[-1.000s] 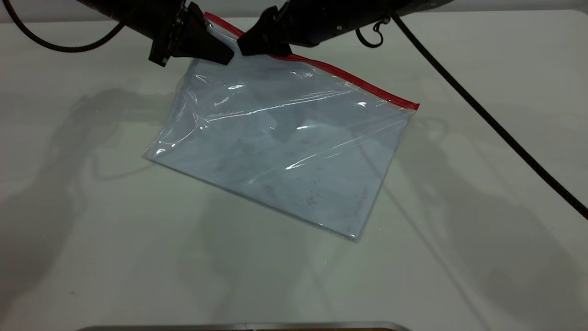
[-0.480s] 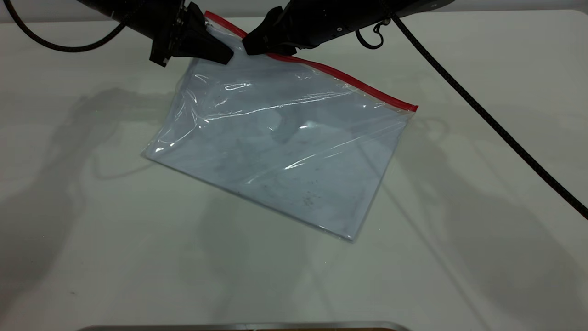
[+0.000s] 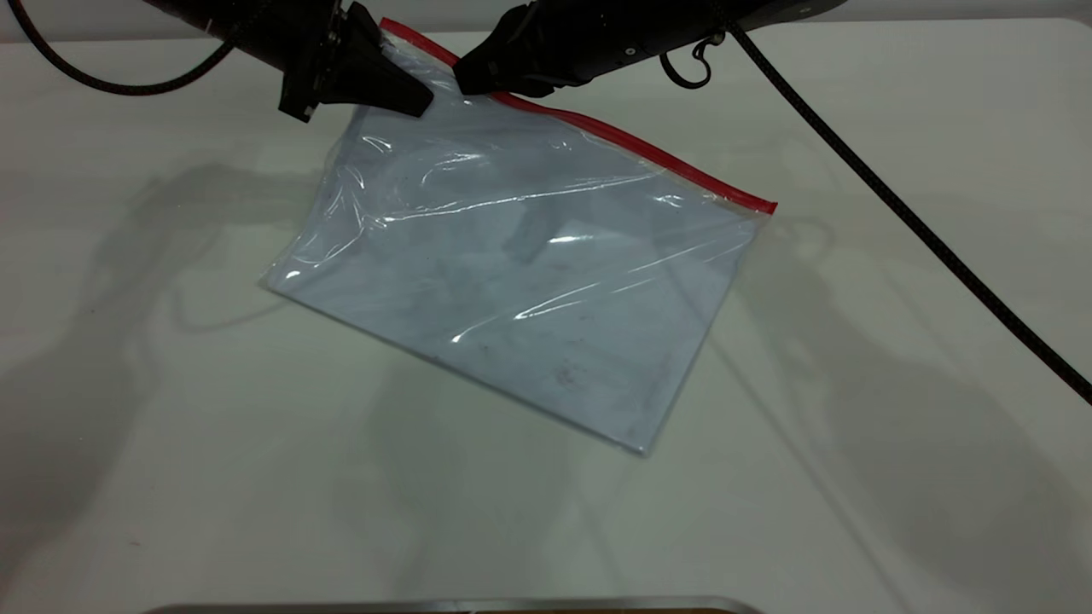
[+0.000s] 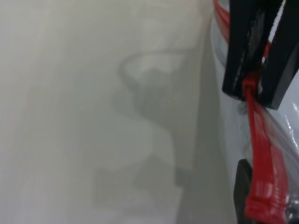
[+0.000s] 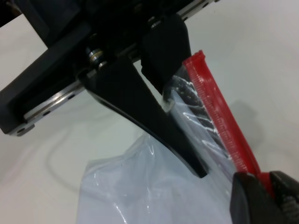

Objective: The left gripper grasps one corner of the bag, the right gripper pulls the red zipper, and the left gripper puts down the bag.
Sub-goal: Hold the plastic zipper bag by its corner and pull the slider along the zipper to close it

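I count one bag [image 3: 520, 264], one red zipper [image 3: 631, 145] and two grippers on my screen, plus one white table [image 3: 896, 426] under it all.

The bag is a flat clear pouch with a bluish-white sheen, smudged and creased, with bright glints across it. The zipper strip runs along its long edge, from the lifted corner at about 11 o'clock on the table down to the far corner at about 3 o'clock.

My left gripper [image 3: 414, 98] sits at 11 o'clock, its jaws pinched on the bag's top corner; the right wrist view shows the plastic caught between its two black wedges. That corner is raised off the table, while the rest of the pouch slopes down with its lower edge and the 5 o'clock corner resting on the surface.

My right gripper [image 3: 478, 81] is at 12 o'clock, just beside the left one, jaws pressed onto the red strip; in the left wrist view the red band passes straight between them.

Open tabletop runs along the zipper line toward 3 o'clock. The braided cable [image 3: 921, 230] crosses the table from 1 o'clock to 4 o'clock, well apart from the bag's right corner.
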Robot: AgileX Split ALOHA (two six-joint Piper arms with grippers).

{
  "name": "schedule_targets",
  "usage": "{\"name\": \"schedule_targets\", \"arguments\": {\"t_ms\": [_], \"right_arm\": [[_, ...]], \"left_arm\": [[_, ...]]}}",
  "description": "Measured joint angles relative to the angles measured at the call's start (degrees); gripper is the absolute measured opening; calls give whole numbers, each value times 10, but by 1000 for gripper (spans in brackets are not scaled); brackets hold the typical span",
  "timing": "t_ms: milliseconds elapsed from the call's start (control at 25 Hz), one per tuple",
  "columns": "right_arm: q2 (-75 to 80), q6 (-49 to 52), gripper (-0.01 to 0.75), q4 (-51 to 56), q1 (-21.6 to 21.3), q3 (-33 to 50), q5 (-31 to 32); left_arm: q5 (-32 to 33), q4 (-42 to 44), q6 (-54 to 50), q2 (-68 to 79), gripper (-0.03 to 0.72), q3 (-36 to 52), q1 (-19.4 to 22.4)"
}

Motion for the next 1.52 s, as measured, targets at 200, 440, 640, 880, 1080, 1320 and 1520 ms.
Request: {"name": "schedule_targets", "arguments": {"t_ms": [200,440,640,880,1080,1320,1520], "right_arm": [[0,-1,41,1,-1,0,1],[-1,-1,41,14,-1,-4,3],[-4,-1,39,22,-8,-6,19],[-7,-1,39,18,-19,-10,25],[-8,-1,39,3,-25,-10,21],[7,12,39,-38,-41,-12,8],[28,61,39,-105,-69,-12,0]], "left_arm": [[0,-15,0,0,53,0,1],[11,-50,1,0,52,0,14],[54,-95,1,4,52,1,34],[92,-161,2,4,52,1,55],[104,-198,3,5,52,1,63],[105,-223,3,9,52,2,67],[98,-236,3,9,52,2,68]]}}
